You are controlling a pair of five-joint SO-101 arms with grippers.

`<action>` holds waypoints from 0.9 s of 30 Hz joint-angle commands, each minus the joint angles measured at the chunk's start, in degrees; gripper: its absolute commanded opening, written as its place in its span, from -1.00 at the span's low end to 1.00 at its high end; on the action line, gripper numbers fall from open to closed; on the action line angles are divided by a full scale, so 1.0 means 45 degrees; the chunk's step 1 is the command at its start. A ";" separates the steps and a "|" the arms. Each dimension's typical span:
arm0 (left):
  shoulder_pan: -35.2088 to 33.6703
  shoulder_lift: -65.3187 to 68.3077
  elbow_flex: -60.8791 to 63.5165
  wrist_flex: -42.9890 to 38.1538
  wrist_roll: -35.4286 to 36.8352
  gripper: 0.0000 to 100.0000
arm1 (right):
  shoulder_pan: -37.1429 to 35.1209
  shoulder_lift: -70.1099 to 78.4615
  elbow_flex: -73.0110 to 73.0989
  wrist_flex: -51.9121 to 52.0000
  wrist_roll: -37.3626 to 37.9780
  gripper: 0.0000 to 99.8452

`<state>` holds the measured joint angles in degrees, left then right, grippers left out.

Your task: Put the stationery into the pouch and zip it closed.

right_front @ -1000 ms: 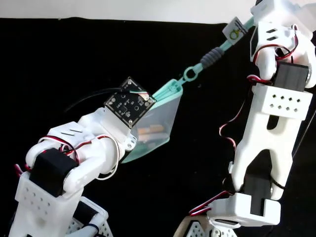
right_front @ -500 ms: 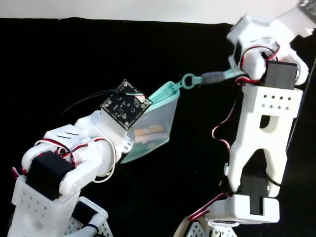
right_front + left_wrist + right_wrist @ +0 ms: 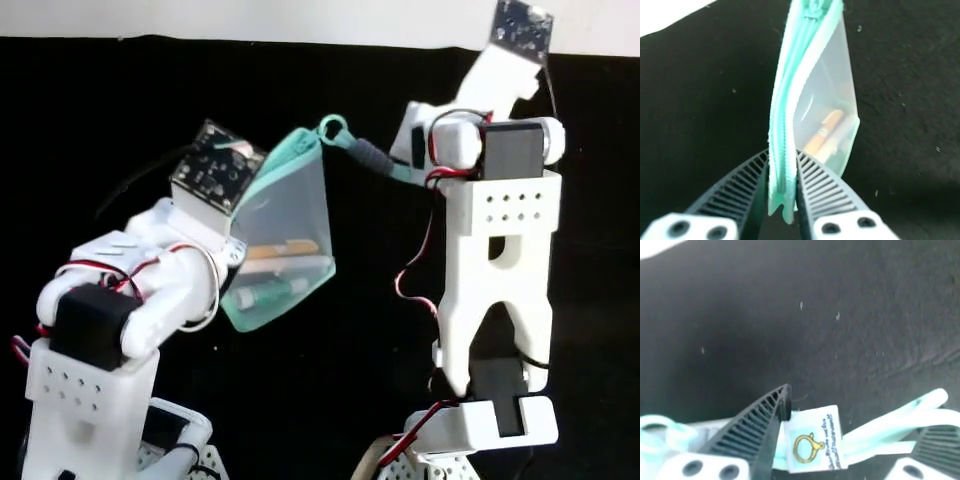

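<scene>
A clear pouch with a teal zipper hangs above the black table. My left gripper is shut on the zipper's end; in the left wrist view its ribbed fingers pinch the teal band. Inside the pouch lie an orange pen and a green piece; the orange pen also shows through the pouch's clear wall. My right gripper is shut on the pull strap, just past its grey grip. The strap's white tag sits between the right gripper fingers.
The black cloth covers the table, with a white strip along its far edge. Both arm bases stand at the near edge, the right arm's white frame upright close beside the pouch.
The right gripper has swung left and down with the pull strap. The left arm has lifted and turned the pouch, which now hangs more upright and farther left.
</scene>
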<state>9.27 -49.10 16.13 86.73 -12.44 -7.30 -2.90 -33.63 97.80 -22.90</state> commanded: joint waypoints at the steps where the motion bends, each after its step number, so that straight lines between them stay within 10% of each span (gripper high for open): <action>1: -0.0889 -0.0010 -0.0166 -0.0879 -0.0020 -0.99 | -0.0068 -0.0147 -0.0479 0.0557 0.0156 -0.21; 27: -0.3604 0.0635 -0.0205 -0.2813 0.1758 -0.99 | -0.1221 -0.0147 0.3389 -0.1807 0.2911 -0.21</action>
<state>-3.65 -47.25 16.31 77.76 -5.85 -11.96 -2.99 -18.68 93.49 -11.47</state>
